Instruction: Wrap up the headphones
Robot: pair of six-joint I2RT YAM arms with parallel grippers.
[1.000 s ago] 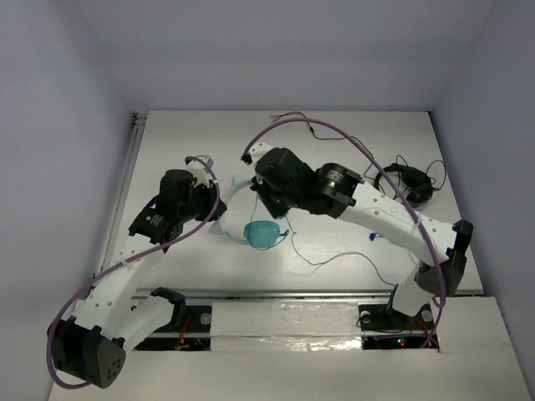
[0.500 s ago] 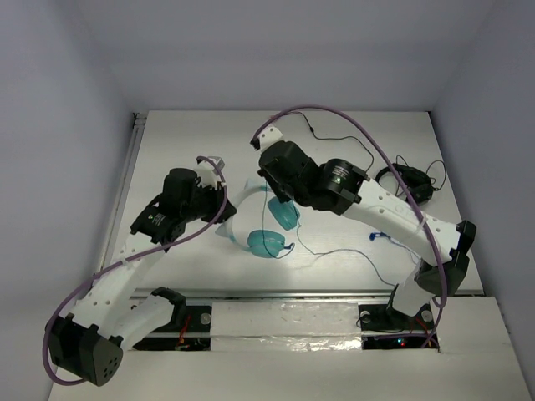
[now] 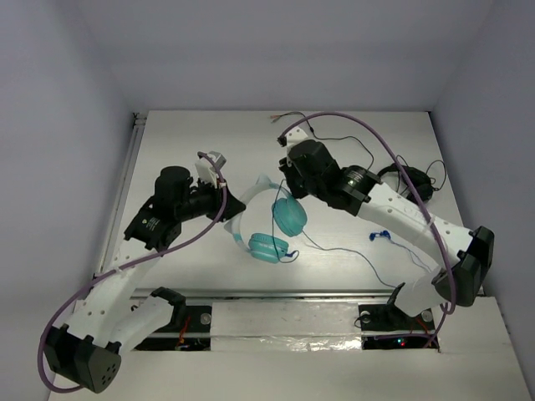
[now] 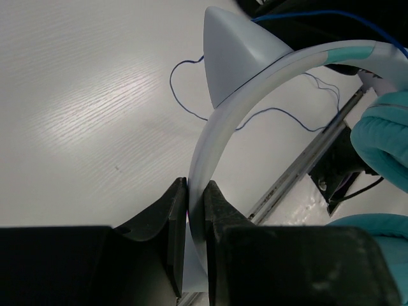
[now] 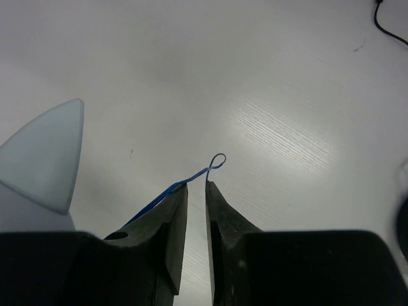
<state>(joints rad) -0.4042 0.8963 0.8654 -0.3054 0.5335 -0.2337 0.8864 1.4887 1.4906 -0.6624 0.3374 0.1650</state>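
My left claw (image 4: 196, 186) is clamped tight on the pale headband (image 4: 255, 89). It holds the headphones (image 3: 269, 219) up between the two arms, with the teal cups (image 3: 288, 215) on the right arm's side. My right claw (image 5: 196, 186) stands a sliver apart. The thin blue cable (image 5: 167, 189) runs into that gap and loops just past the tips, apparently loose rather than pinched. From the cups the cable trails rightward over the table (image 3: 192, 142), so I judge the right arm is nearer for winding.

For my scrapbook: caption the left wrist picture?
Left gripper clamps the headphones by their pale headband above the white table.
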